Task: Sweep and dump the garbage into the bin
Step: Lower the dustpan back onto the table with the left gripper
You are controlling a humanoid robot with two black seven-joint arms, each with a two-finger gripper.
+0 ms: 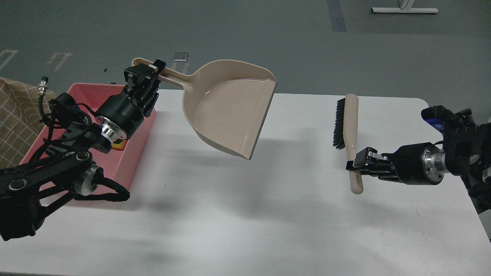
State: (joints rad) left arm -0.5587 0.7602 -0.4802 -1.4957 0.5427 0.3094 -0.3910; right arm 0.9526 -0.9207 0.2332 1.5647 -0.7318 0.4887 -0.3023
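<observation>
The pink bin (132, 166) stands at the table's left, mostly hidden behind my left arm. Only a yellow corner of the sponge (119, 144) shows inside it; the bread slice is hidden. My left gripper (147, 74) is shut on the handle of the beige dustpan (230, 107), which hangs empty in the air over the table's middle, right of the bin. My right gripper (356, 165) is shut on the handle of the brush (347, 126), black bristles facing left, held just above the table's right side.
The white table (245, 214) spreads below both arms; its right edge is near my right arm. A checked tan cloth (17, 111) lies left of the bin. Grey floor lies beyond the table's far edge.
</observation>
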